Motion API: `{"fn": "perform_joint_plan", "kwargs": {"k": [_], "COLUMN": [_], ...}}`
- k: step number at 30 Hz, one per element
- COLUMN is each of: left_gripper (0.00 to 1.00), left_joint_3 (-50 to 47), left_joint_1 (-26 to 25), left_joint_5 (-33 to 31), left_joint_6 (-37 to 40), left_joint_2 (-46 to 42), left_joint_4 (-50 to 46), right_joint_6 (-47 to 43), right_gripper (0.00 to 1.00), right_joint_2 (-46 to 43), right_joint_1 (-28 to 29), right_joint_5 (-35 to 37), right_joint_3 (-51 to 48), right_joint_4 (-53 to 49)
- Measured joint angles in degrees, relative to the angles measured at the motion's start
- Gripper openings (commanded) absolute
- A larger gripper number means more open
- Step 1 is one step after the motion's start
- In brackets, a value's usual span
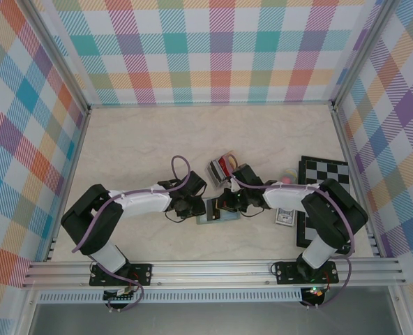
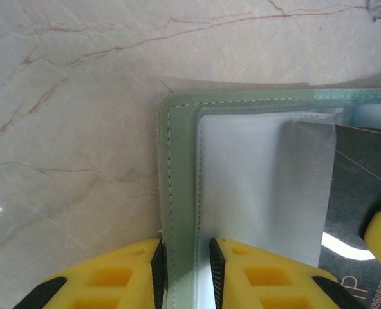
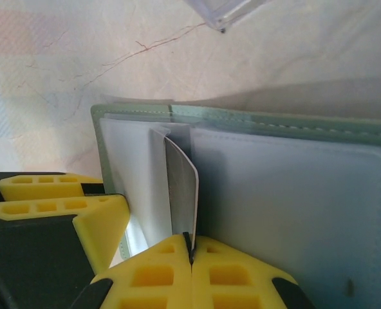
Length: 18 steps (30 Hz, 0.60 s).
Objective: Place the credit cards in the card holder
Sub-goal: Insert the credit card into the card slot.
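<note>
Card holder [image 1: 215, 213] lies open at 6 o'clock of table [image 1: 137, 146] centre. Left gripper [image 2: 185, 257], at its 9 o'clock, rests partly open over the green edge, likely to pin it. Right gripper [image 3: 190, 248], at 3 o'clock, is clamped tight on the black credit card [image 3: 181, 187], held edge-on to enter a slot.

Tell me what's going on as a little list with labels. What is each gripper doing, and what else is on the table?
left gripper: partly open over the green edge of the card holder
right gripper: shut on a black card, front end at the clear pockets
card holder: lying open on the table
card rack: just behind the grippers
chessboard: far right
</note>
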Motion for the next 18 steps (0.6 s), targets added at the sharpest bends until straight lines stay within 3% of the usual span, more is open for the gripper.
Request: {"fn": "perform_joint_plan", "kwargs": {"k": [12,16,18], "left_gripper": [0.29,0.26,0.25], "left_joint_3": [0.4,0.4,0.4], "left_joint_1": [0.0,0.1,0.2], "left_joint_5": [0.0,-0.1,-0.1], "left_joint_6": [0.7,0.8,0.9], "left_joint_2": [0.1,0.1,0.1], "left_joint_4": [-0.4,-0.4,-0.4], "right_joint_6": [-3.0,-3.2,-3.3], "right_gripper": [0.19,0.20,0.14], "right_joint_2": [2.2,2.1,2.1], "right_joint_1": [1.4,1.7,1.7], "right_joint_5": [2.9,4.7,5.0], "right_joint_3": [4.4,4.9,5.0], "right_joint_4": [-7.3,-9.3,-9.8]}}
